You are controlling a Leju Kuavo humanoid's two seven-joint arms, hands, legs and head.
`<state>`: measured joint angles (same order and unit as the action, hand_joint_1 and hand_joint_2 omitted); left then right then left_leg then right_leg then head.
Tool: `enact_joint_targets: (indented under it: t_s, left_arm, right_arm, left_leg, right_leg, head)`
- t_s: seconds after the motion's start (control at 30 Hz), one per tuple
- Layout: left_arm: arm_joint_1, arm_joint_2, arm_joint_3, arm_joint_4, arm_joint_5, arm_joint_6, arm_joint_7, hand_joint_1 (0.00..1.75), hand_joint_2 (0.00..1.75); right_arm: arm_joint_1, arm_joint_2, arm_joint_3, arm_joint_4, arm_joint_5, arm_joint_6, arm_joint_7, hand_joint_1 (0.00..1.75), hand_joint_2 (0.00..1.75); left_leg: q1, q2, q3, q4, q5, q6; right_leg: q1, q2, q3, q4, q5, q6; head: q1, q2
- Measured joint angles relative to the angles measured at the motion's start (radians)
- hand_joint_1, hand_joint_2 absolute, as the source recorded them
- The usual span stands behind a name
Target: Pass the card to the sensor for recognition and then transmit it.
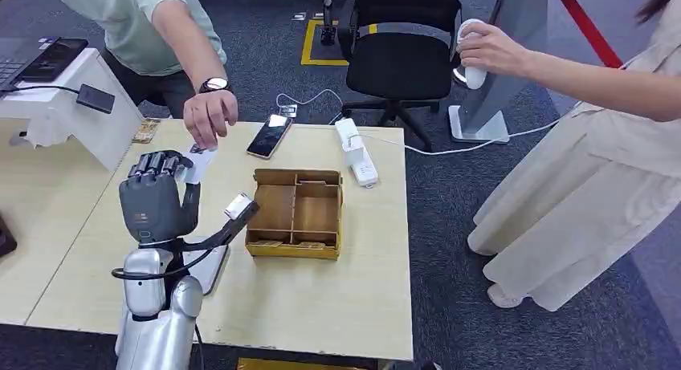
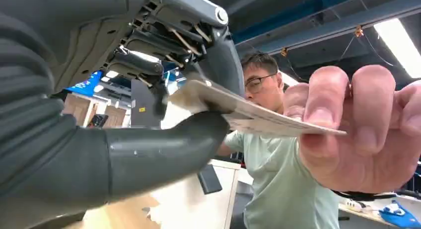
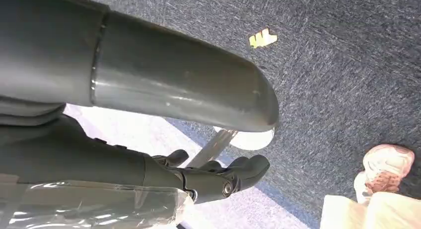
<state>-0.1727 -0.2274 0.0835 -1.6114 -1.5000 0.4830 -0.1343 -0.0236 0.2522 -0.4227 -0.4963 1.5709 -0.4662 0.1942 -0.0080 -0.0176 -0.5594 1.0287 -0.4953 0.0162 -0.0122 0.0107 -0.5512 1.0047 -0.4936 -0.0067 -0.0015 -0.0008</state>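
Head view: my left hand (image 1: 155,195) is raised over the near-left part of the light wooden table (image 1: 321,298), palm away from the camera, holding a white card (image 1: 199,163) at its fingertips. A person's hand (image 1: 209,115), wearing a wristwatch (image 1: 214,85), reaches down from the far side and touches the card's upper edge.

Left wrist view: I see the card (image 2: 258,114) edge-on, pinched between my thick grey thumb (image 2: 164,147) and the darker fingers (image 2: 149,65) above it. The person's fingers (image 2: 347,119) close on the card's free end, so both hands hold it at once.

Right wrist view: my right hand (image 3: 218,177) hangs over dark carpet, thumb stretched out, fingers loosely curved and apart, with nothing in them.

On the table, a divided yellow-brown wooden tray (image 1: 295,213) sits just beside my left hand, on its right. Beyond it lie a smartphone (image 1: 269,135) and a white power strip (image 1: 356,152) with its cable running off the far edge. A white stand (image 1: 68,113) carrying a small dark device (image 1: 95,99) is at far left. A black office chair (image 1: 405,53) stands behind the table. A second person in pale clothing stands at right, holding a white object (image 1: 472,53).
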Motion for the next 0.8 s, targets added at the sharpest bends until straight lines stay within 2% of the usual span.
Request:
enact_joint_targets:
  t_s: [0.5,0.8]
  left_arm:
    - [0.000,0.000,0.000,0.000,0.002,-0.002,-0.002,1.75,1.75]
    - [0.001,0.000,0.000,0.002,0.011,-0.028,-0.003,1.75,1.75]
  right_arm:
    - [0.000,0.000,0.000,0.000,0.000,0.000,0.000,0.00,0.00]
    - [0.000,0.000,0.000,0.000,0.000,0.001,0.001,0.00,0.00]
  left_leg:
    - [0.000,0.000,0.000,0.000,0.000,0.000]
    - [0.000,0.000,0.000,0.000,0.000,0.000]
  right_leg:
    - [0.000,0.000,0.000,0.000,0.000,0.000]
    - [0.000,0.000,0.000,0.000,0.000,0.000]
  head:
    - [0.000,0.000]
    - [0.000,0.000]
